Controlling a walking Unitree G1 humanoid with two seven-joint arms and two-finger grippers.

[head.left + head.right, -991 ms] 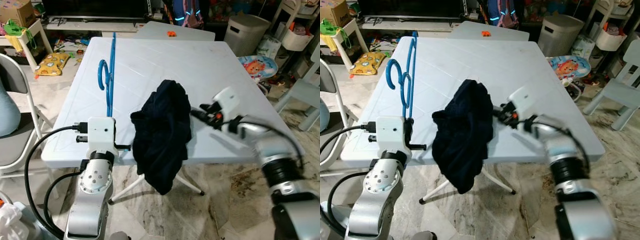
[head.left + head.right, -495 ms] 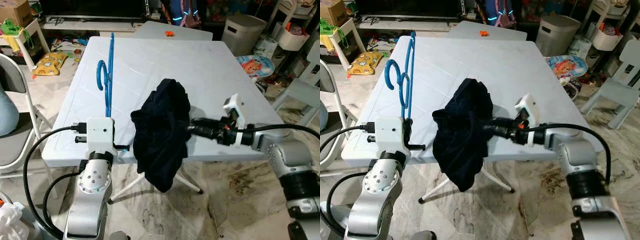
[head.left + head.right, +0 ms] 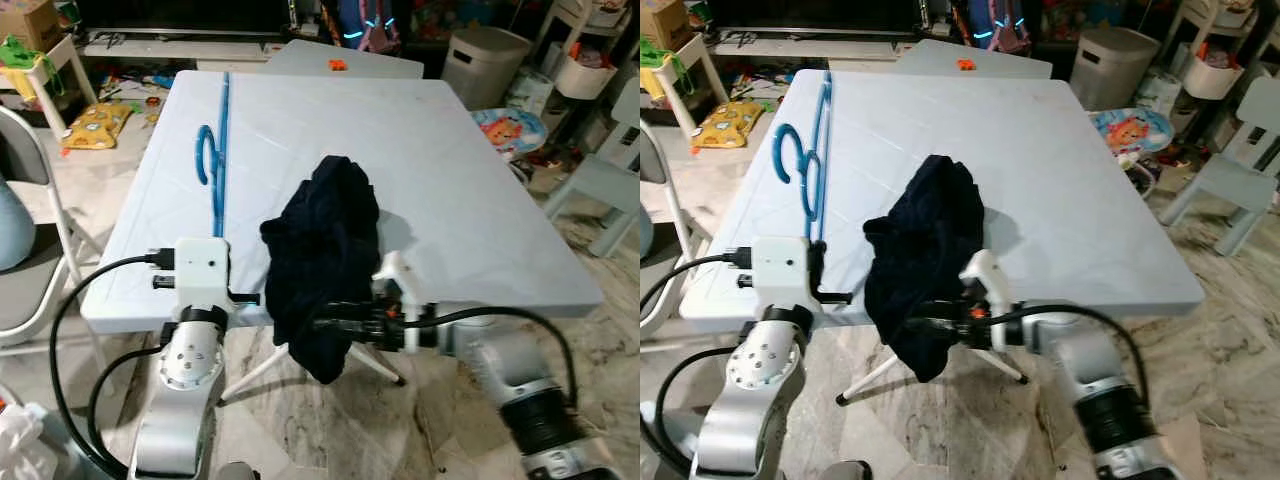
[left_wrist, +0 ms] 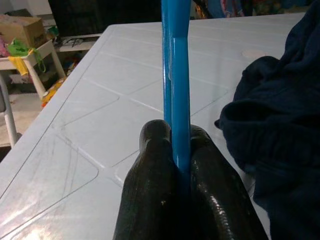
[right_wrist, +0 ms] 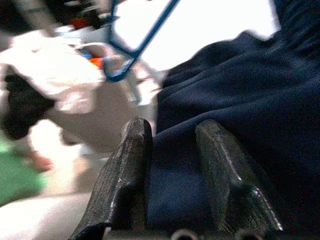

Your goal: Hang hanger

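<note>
Blue hanger (image 3: pixel 217 160) held on edge above the left side of the white table (image 3: pixel 470 180), hook toward the table's left edge, near end pinched between the closed fingers of the left gripper (image 4: pixel 175 150) at the table's front edge. Held that way, presumably, to keep the frame steady and raised a little so fabric can be worked onto it. Just beside it, a dark navy garment (image 3: pixel 325 260) heaped on the table and spilling over the front edge, lower part hanging toward the floor. Right gripper (image 3: pixel 325 325) reaching in low, below the table edge, into that hanging part; in the right wrist view, cloth lying between the two black fingers (image 5: pixel 127 170), a clear gap left between them, so still open around a fold. Probably taking the loose hem to lift and spread it toward the hanger. Garment not yet on the hanger; hanging itself not begun. Around: a folding chair (image 3: pixel 30 220) to the left, a grey bin (image 3: pixel 485 65) and toys on the floor beyond.
</note>
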